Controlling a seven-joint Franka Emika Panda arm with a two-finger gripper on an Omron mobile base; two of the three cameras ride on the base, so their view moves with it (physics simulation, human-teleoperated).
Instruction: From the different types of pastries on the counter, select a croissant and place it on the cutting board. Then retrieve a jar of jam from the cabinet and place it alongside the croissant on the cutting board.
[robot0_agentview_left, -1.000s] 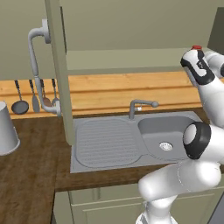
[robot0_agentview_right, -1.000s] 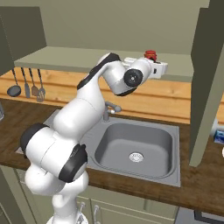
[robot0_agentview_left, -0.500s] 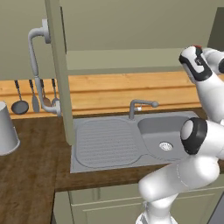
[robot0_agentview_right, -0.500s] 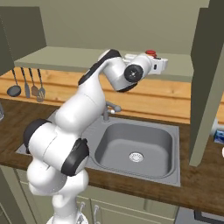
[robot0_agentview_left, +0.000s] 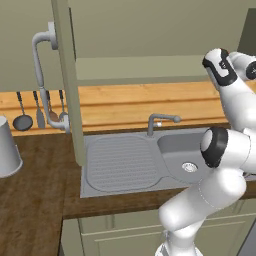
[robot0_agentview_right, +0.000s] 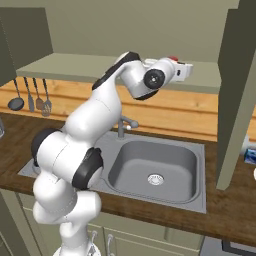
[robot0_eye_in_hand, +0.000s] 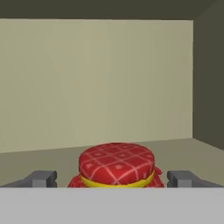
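The jar of jam (robot0_eye_in_hand: 116, 165), squat with a red checked lid, stands on the shelf inside the open cabinet (robot0_agentview_right: 75, 67). In the hand view my gripper (robot0_eye_in_hand: 113, 180) is open, one fingertip (robot0_eye_in_hand: 41, 178) on each side of the jar with small gaps. From the right base view the gripper (robot0_agentview_right: 187, 71) reaches over the shelf, and the jar's red lid (robot0_agentview_right: 173, 58) peeks just behind the hand. The cabinet door (robot0_agentview_left: 65, 75) hangs open with its curved grey handle (robot0_agentview_left: 40, 65). The croissant and the cutting board are out of view. The dark counter (robot0_agentview_left: 30, 200) runs below.
A steel sink (robot0_agentview_right: 155, 165) with a faucet (robot0_agentview_left: 160, 122) lies under the arm. Utensils (robot0_agentview_left: 37, 107) hang on the wooden backsplash. A grey canister (robot0_agentview_left: 7, 145) stands at the far left. The second open cabinet door (robot0_agentview_right: 235, 90) hangs close to the right of the hand.
The hand has pushed further into the cabinet toward the jar. It now hides the red lid in the left base view.
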